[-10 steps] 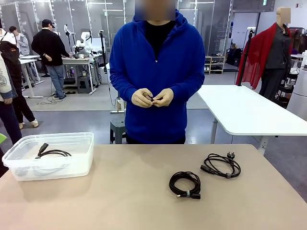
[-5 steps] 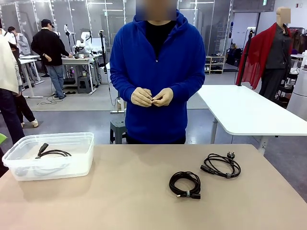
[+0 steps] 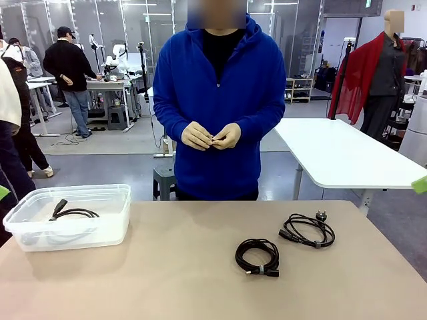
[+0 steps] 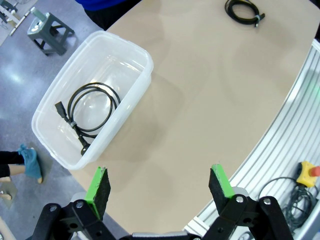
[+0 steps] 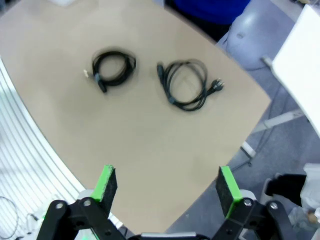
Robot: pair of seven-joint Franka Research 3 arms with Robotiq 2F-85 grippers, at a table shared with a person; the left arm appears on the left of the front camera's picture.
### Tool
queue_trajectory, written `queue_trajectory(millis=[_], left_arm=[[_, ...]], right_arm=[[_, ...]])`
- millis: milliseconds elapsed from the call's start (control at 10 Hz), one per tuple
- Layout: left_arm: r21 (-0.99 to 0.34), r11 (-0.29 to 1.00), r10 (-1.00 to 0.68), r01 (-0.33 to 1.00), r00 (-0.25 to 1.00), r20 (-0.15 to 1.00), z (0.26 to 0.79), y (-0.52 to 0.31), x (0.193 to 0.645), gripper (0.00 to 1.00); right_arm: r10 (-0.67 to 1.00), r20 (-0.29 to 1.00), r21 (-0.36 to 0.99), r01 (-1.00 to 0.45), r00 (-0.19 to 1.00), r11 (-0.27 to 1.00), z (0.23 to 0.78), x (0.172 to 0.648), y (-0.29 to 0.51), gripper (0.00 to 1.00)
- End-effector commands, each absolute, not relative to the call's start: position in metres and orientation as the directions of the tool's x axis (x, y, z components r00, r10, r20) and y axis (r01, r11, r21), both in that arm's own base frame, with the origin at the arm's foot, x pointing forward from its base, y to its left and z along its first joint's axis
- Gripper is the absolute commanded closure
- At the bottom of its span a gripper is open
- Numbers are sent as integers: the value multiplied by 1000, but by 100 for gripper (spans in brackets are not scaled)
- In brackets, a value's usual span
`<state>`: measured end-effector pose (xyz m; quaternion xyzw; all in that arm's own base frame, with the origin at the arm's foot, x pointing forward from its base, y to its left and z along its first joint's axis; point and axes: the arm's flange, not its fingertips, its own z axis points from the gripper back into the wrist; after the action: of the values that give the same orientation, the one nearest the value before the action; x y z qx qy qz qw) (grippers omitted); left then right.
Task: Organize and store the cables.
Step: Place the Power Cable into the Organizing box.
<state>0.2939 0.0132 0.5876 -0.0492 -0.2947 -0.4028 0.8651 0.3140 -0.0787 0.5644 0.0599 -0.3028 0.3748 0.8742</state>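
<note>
I found one cable (image 3: 75,213) stored in the clear bin (image 3: 113,232), lower left; the centre coil (image 3: 257,257) and right coil (image 3: 308,230) lay loose on the surface (image 3: 167,267). Both arms' jaws stood wide open, empty.

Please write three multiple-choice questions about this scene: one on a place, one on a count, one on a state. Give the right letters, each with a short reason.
1. Where on the table does the clear bin stand? A. left end B. right end C. middle
2. How many coiled cables lie on the table outside the bin? A. one B. two C. four
3. How do the jaws of the left gripper stand? A. open, empty B. shut on a cable C. shut on the bin's rim

1 A: it sits at the left end.
2 B: two coils lie right of the middle; a third cable is in the bin.
3 A: they stand wide apart, nothing between them.
</note>
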Motion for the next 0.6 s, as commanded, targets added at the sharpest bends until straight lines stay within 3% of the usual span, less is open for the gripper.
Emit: queue_trajectory(millis=[0, 500], left_arm=[[150, 668, -670, 729, 501, 548, 587, 12, 294, 0], [150, 668, -670, 729, 501, 548, 587, 12, 294, 0]], right_arm=[[716, 500, -175, -753, 487, 634, 542, 345, -71, 0], [870, 360, -201, -882, 339, 426, 467, 391, -39, 0]])
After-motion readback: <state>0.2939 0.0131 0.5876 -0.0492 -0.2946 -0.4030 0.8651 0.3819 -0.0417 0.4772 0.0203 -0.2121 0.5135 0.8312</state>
